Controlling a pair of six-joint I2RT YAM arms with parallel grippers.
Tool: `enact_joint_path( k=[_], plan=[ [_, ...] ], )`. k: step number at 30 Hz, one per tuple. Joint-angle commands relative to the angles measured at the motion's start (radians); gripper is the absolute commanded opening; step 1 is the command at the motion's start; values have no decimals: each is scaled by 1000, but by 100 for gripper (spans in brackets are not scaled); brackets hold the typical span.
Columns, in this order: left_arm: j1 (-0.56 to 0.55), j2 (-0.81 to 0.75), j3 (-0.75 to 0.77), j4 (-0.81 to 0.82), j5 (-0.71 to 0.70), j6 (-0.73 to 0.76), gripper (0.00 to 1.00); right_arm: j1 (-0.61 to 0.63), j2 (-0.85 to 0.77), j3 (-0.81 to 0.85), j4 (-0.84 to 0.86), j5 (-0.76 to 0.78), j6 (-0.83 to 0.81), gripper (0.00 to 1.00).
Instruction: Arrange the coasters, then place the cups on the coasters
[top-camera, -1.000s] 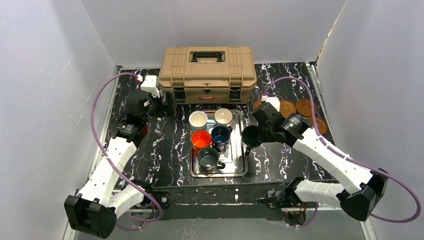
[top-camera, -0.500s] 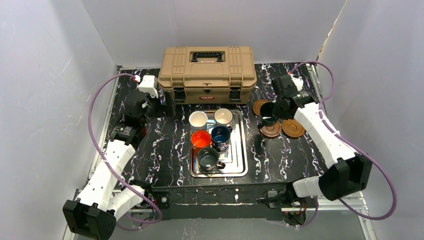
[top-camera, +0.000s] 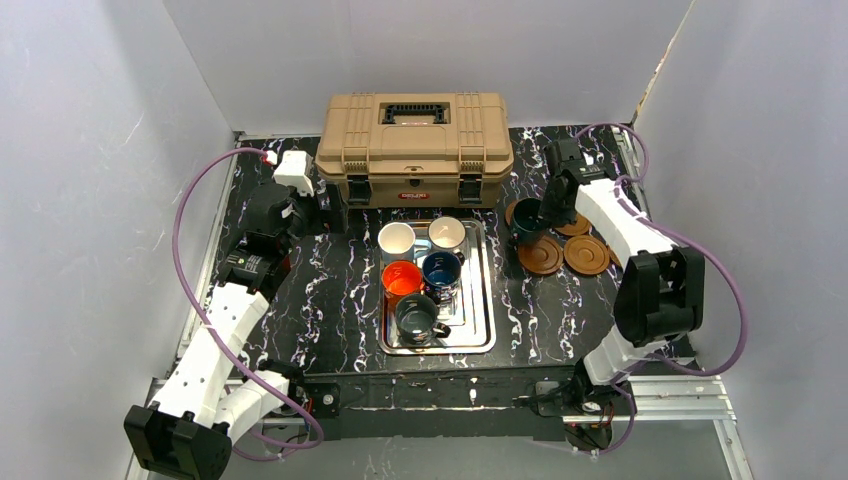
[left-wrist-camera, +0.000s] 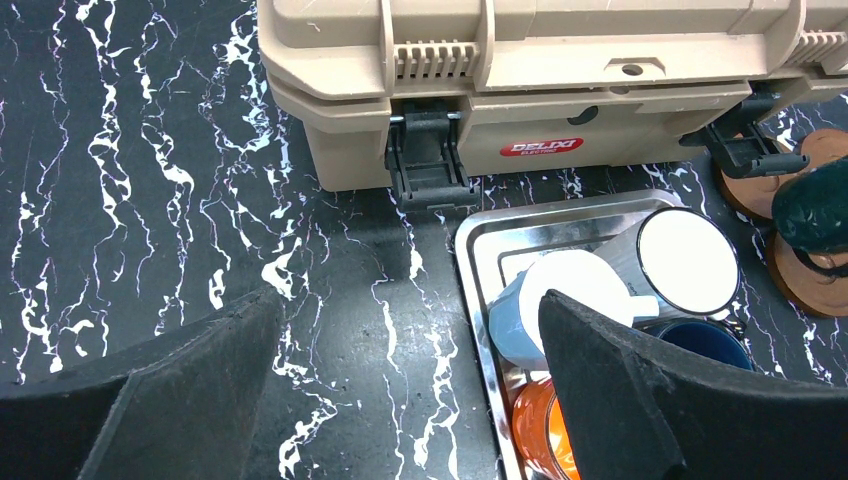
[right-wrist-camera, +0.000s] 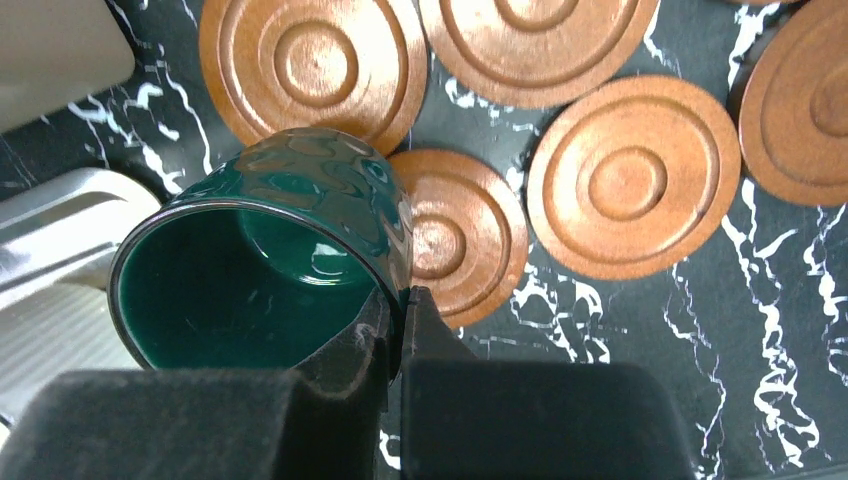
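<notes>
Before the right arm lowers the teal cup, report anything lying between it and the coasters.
Nothing visible. The right gripper pinches the dark teal cup by its rim over the coasters, whose visible faces are bare.

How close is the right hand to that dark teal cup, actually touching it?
Touching. The right wrist view shows the right hand closed on the dark teal cup at its rim, one finger inside the wall and one outside, no gap.
</notes>
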Motion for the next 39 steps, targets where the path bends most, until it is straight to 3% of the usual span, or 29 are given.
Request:
enact_joint_path(
  k=[1,17,39],
  plan=[
    [-4,-20,6,-2,-4,6,98,-33,35,107,107,-17,-16,1],
    [-3,-17,13,-10,3,2,98,-46,202,246,116,7,-37,1],
    [-4,-16,14,-11,3,2,98,-74,245,241,143,12,-52,1]
  ],
)
